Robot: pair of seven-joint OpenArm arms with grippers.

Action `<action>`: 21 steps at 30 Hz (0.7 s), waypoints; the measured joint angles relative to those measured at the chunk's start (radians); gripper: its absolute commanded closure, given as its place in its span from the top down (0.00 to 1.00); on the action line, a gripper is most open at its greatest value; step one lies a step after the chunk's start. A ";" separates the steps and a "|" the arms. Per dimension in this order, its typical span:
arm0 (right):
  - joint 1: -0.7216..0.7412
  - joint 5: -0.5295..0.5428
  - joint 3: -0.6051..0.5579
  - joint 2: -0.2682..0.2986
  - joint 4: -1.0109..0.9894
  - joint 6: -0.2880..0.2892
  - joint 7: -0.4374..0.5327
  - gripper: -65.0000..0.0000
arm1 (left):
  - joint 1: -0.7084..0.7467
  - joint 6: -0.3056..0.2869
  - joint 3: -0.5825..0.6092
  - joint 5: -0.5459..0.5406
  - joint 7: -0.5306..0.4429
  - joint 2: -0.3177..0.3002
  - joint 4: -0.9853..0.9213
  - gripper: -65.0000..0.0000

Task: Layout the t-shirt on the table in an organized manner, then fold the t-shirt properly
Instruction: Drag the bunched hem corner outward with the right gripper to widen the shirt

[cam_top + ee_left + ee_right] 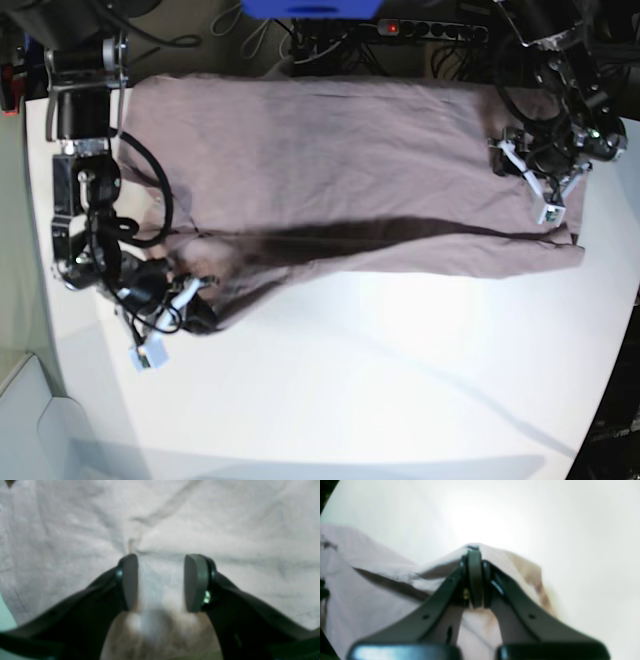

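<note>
While my right tool point(475, 580) pinches the t-shirt point(340, 170) at seven o'clock, my left tool point(161, 582) gapes empty — spreading continues; next, grip and pull flat on the table point(380, 380).

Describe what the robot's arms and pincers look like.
Both arms are dark metal with loose black cables. The left pincer has black curved fingers tipped with flat grey rounded pads. The right pincer matches, with small holes along its fingers. White brackets sit near each wrist.
</note>
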 measured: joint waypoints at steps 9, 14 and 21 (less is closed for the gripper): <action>0.222 0.001 -0.005 -0.059 -0.318 0.000 0.082 0.00 | 0.000 0.000 0.000 -0.001 0.005 0.000 0.002 0.46; 0.303 -0.009 -0.021 -0.072 -0.455 -0.001 0.177 0.00 | 0.001 0.000 0.000 -0.002 0.006 0.000 0.002 0.46; 0.389 -0.002 -0.107 -0.084 -0.520 -0.003 0.293 0.00 | 0.009 0.000 0.000 -0.005 0.000 0.000 0.006 0.46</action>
